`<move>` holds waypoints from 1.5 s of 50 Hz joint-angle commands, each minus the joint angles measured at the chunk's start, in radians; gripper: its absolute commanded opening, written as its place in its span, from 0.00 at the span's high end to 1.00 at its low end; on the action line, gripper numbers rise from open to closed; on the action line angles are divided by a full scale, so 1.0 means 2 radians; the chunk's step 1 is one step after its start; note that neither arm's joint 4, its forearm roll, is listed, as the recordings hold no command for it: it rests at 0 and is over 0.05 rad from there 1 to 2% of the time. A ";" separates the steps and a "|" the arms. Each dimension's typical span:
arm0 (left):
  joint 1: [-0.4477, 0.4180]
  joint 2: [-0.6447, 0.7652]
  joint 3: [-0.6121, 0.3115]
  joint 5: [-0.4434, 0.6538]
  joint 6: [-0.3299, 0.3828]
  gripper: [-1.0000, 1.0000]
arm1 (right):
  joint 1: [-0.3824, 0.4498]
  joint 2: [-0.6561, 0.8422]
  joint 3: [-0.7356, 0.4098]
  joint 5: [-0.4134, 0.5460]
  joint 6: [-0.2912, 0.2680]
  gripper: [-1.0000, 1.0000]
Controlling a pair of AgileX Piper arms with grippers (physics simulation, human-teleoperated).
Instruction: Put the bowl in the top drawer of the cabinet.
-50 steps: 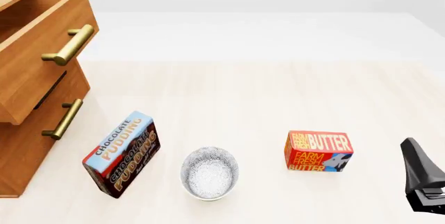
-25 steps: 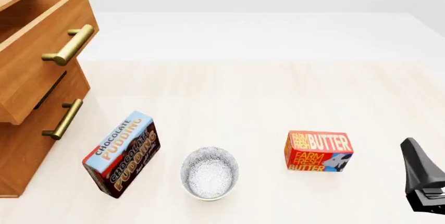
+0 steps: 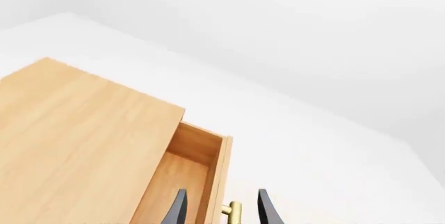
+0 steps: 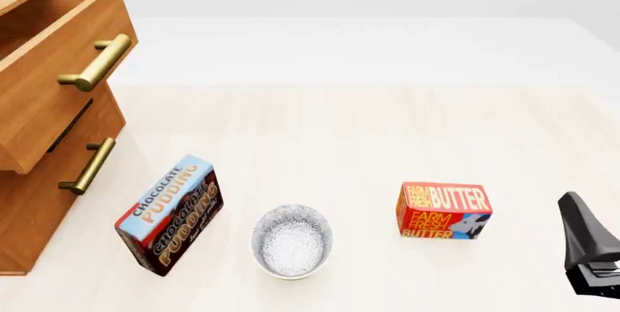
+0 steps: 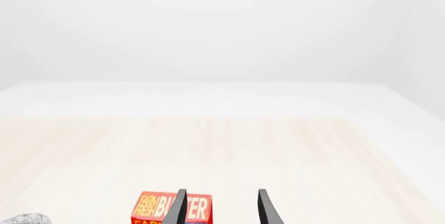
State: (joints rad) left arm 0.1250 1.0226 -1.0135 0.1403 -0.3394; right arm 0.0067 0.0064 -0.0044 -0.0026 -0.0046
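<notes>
Bowl (image 4: 292,241): upright on the table (image 4: 388,138) near its front edge, between the pudding box (image 4: 170,215) and the butter box (image 4: 443,211), touching neither; nothing grips it.
Top drawer (image 4: 54,65): pulled out at the table's left edge, its inside open to view and, as far as can be seen, nothing in it; the lower drawer (image 4: 58,181) is pushed in.
Cabinet (image 4: 29,203): stands at the left edge, well apart from the bowl.
Left gripper (image 3: 221,209): fingers parted with nothing held, up over the cabinet at the far left corner, the brass handle (image 3: 233,213) between the two fingers in the left wrist view.
Right gripper (image 5: 221,208): fingers parted, nothing held, low at the front right corner and pointed past the butter box.
Step in hand: the drawer looks ready; the bowl's pickup has not begun.
Next move: likely an arm must reach to the bowl, close on its rim, lift it clear of the boxes and carry it left over the drawer's front wall.
</notes>
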 commanded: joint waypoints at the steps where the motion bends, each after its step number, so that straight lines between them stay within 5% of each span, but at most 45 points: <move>1: 0.001 0.015 0.011 -0.006 -0.013 0.00 | 0.000 0.000 0.000 0.000 0.000 0.00; 29: -0.023 0.038 0.047 -0.019 -0.034 0.00 | 0.000 0.000 0.000 0.000 0.000 0.00; 75: -0.086 0.073 0.042 -0.008 -0.025 0.00 | 0.000 0.000 0.000 0.000 0.000 0.00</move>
State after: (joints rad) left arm -0.0070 1.1467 -0.9455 0.1198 -0.3799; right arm 0.0067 0.0064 -0.0044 -0.0026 -0.0045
